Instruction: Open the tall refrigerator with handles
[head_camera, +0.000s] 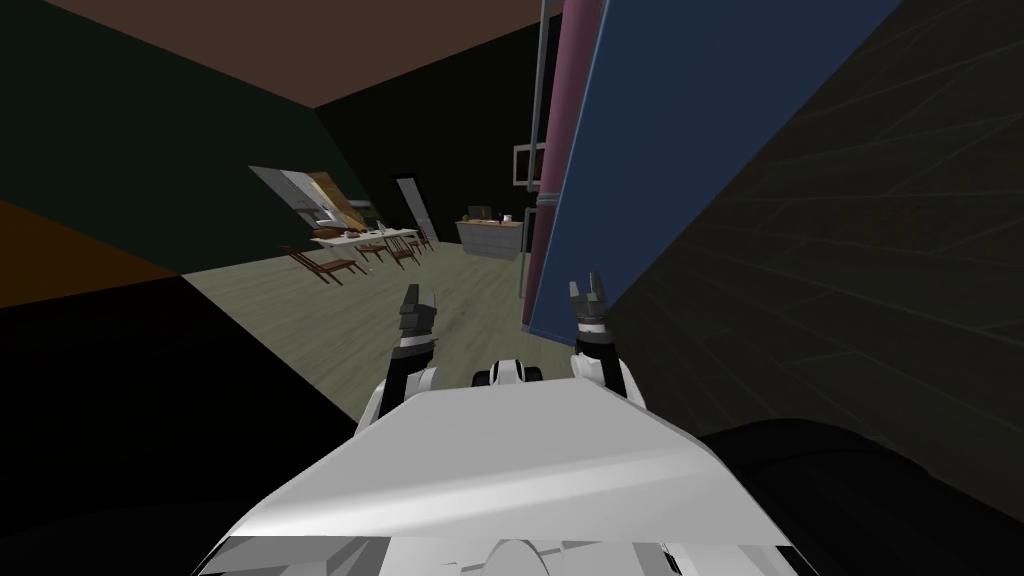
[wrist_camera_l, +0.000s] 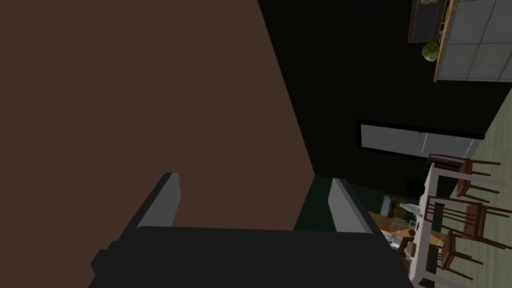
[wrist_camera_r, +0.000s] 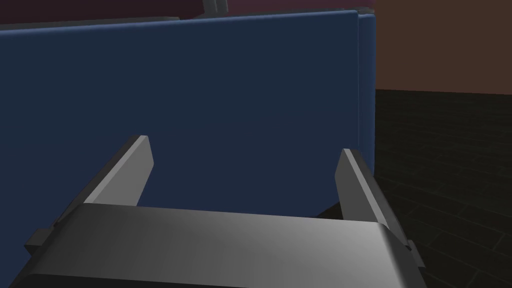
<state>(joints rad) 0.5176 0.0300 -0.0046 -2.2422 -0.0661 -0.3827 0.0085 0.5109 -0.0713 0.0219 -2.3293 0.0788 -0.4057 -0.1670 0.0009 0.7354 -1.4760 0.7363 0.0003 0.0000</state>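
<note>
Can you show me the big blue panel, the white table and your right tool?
blue panel (head_camera: 700, 120), head view, middle of its flat face.
white table (wrist_camera_l: 430, 187), left wrist view, bare edge of its top.
right tool (head_camera: 586, 284), head view, midway between its fingertips.

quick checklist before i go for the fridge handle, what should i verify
1. right end effector open: ok, fingers apart, nothing between them.
2. left end effector open: ok, also empty.
3. right end effector lined up on a handle: not ok, it faces the flat blue panel; the grey handle stands further on, by the maroon front.
4. gap between right end effector and blue panel: cannot tell.
</note>
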